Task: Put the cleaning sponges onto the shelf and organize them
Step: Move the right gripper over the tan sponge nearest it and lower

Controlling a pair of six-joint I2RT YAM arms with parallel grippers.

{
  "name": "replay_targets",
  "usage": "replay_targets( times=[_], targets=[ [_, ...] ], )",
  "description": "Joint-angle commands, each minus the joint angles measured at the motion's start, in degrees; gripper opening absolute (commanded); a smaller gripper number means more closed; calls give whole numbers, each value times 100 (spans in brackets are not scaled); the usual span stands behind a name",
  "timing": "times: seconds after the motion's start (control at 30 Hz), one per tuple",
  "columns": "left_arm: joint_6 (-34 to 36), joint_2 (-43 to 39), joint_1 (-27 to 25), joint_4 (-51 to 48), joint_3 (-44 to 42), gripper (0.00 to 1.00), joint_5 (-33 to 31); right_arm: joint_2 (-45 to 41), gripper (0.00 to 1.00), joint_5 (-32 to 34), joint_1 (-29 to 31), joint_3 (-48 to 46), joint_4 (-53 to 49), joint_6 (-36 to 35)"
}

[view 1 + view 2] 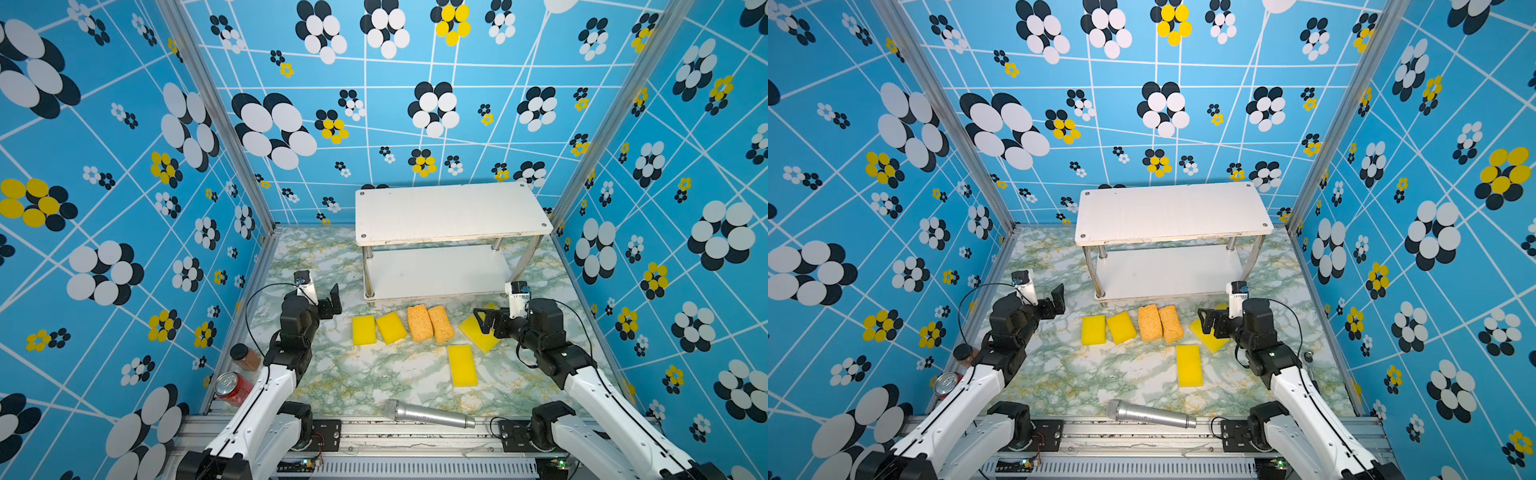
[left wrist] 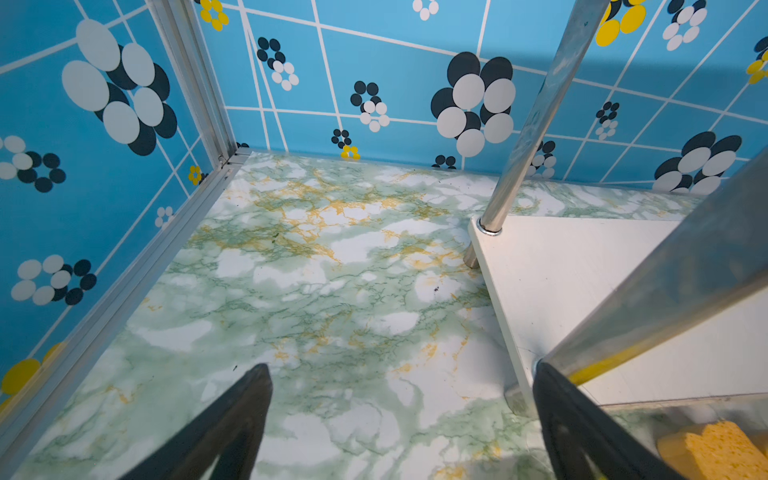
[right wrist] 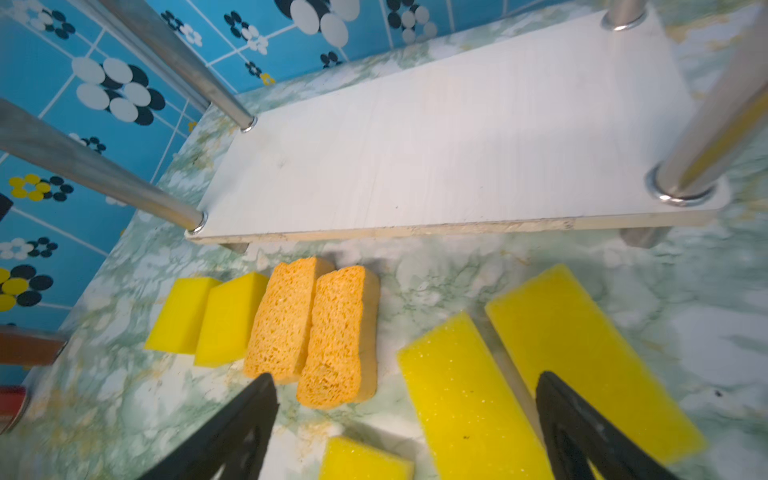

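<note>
In both top views the shelf (image 1: 453, 214) is seen bare at 12 o'clock, the sponges (image 1: 419, 323) laid at its 6 o'clock. Left wrist view: the left claw (image 2: 399, 374) is held open, empty. Right wrist view: the right claw (image 3: 405, 378) is spread open over two flat sponges (image 3: 469, 399); both may be pinched together, lying so close

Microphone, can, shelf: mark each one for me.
Microphone (image 1: 432, 415): in a top view, on its handle.
Can (image 1: 227, 382): in a top view, on its lid.
Shelf (image 1: 453, 212): in a top view, on the bare top board.
</note>
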Motion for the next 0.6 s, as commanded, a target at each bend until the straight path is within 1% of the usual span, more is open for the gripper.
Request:
replay_targets(
  times=[0.0,0.17,0.23,0.3,0.4,0.5,0.57],
  targets=[
    [-372,-321,-55,-734,-92,99,-26,236,98,442,454,80,1,156],
    [-725,-683,-54,-1387,-79,99,48,632,96,1099,1245,43,506,241],
    [-981,-789,-55,-1649,-39,99,192,842,96,1392,1540,174,474,219],
    [-1148,-802,-55,-1858,52,99,557,1151,96,1589,1802,352,422,166],
    [-1404,-749,-51,-2060,163,99,845,1532,95,1802,2074,530,441,162],
    [-1689,-771,-56,-2148,177,99,879,1912,93,2040,2310,666,451,144],
    [-1678,-767,-40,-2128,178,99,999,2132,91,2225,2431,731,467,156]
  ],
)
